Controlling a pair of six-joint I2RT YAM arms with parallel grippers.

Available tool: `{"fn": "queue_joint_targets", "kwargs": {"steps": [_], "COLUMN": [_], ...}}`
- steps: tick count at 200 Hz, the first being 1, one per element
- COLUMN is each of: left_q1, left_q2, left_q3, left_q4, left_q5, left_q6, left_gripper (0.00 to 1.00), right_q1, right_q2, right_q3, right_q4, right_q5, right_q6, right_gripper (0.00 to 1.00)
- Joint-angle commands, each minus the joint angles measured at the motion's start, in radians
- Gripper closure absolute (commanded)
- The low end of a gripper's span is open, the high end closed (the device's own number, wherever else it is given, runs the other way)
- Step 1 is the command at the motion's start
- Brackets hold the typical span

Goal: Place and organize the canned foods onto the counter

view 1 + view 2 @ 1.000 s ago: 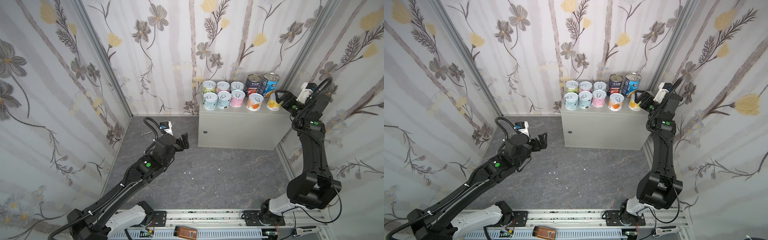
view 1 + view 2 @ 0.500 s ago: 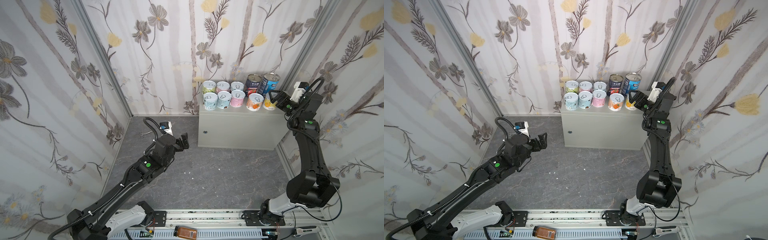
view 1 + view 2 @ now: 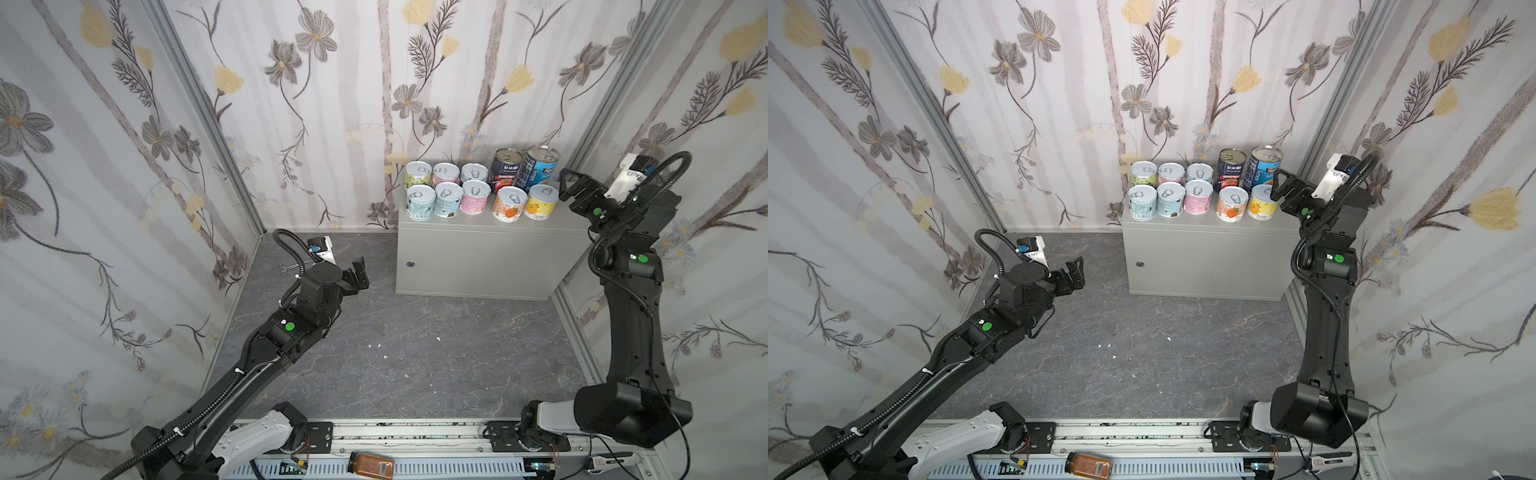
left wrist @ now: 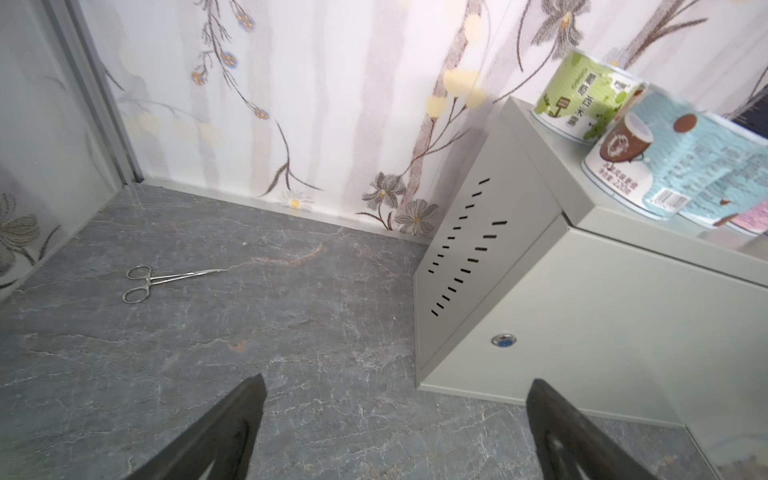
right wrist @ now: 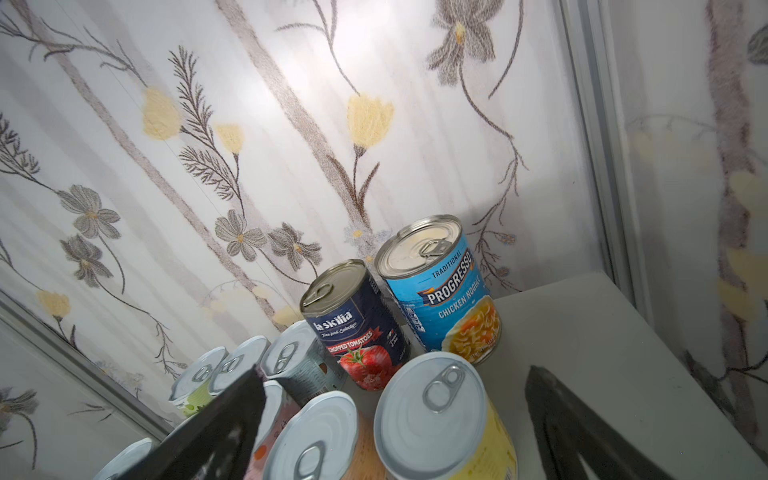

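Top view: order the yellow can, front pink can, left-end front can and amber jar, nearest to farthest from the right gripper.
1. yellow can: front row's right end, beside the right gripper.
2. front pink can: mid front row.
3. left-end can: front row's left end.
4. jar: lying at the view's bottom edge.

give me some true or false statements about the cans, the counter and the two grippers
1. All ten cans stand on the counter. True.
2. The right gripper is shut on the yellow can. False: it is open and grips nothing.
3. The tall tomato can and blue can stand in the back row. True.
4. The left gripper holds a can. False: it is open and empty, over the floor.
5. The forceps lie on the counter. False: they lie on the floor near the wall.
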Motion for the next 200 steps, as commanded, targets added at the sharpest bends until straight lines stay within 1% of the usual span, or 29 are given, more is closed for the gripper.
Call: {"fn": "queue_joint_targets", "kwargs": {"steps": [1, 21, 53, 65, 82, 104, 119, 134, 163, 180, 200], "left_q1": [0.048, 0.112, 0.221, 0.246, 0.276, 0.298, 0.326, 0.360, 0.383, 0.388, 0.401], "left_q2": [-0.019, -0.047, -0.086, -0.091, -0.086, -0.069, -0.038, -0.005, 0.022, 0.080, 0.156], "left_q3": [-0.014, -0.094, -0.239, -0.291, -0.352, -0.440, -0.476, -0.507, -0.621, -0.660, -0.687], "left_q4": [0.031, 0.084, 0.158, 0.191, 0.226, 0.320, 0.375, 0.435, 0.686, 0.795, 0.901], "left_q5": [-0.067, -0.048, 0.005, 0.018, 0.023, 0.012, -0.001, 0.005, 0.018, 0.012, 0.016], "left_q6": [0.066, 0.107, 0.114, 0.121, 0.120, 0.158, 0.172, 0.164, 0.183, 0.222, 0.279], "left_gripper": [0.00, 0.00, 0.00, 0.00, 0.00, 0.00, 0.00, 0.00, 0.00, 0.00, 0.00], "right_q1": [-0.002, 0.001, 0.030, 0.062, 0.117, 0.153, 0.154, 0.154, 0.154, 0.154, 0.155], "right_q2": [-0.124, -0.307, -0.527, -0.614, -0.733, -0.821, -0.861, -0.896, -0.921, -0.860, -0.711], "right_q3": [-0.141, -0.341, -0.603, -0.736, -0.952, -1.156, -1.276, -1.385, -1.547, -1.586, -1.586], "right_q4": [0.039, 0.115, 0.116, 0.156, 0.231, 0.294, 0.362, 0.470, 0.711, 0.826, 0.954], "right_q5": [0.122, 0.177, 0.237, 0.264, 0.335, 0.422, 0.480, 0.519, 0.572, 0.583, 0.568], "right_q6": [-0.051, -0.061, -0.097, -0.087, -0.070, -0.081, -0.105, -0.145, -0.187, -0.190, -0.213], "right_gripper": [0.00, 0.00, 0.00, 0.00, 0.00, 0.00, 0.00, 0.00, 0.00, 0.00, 0.00]}}
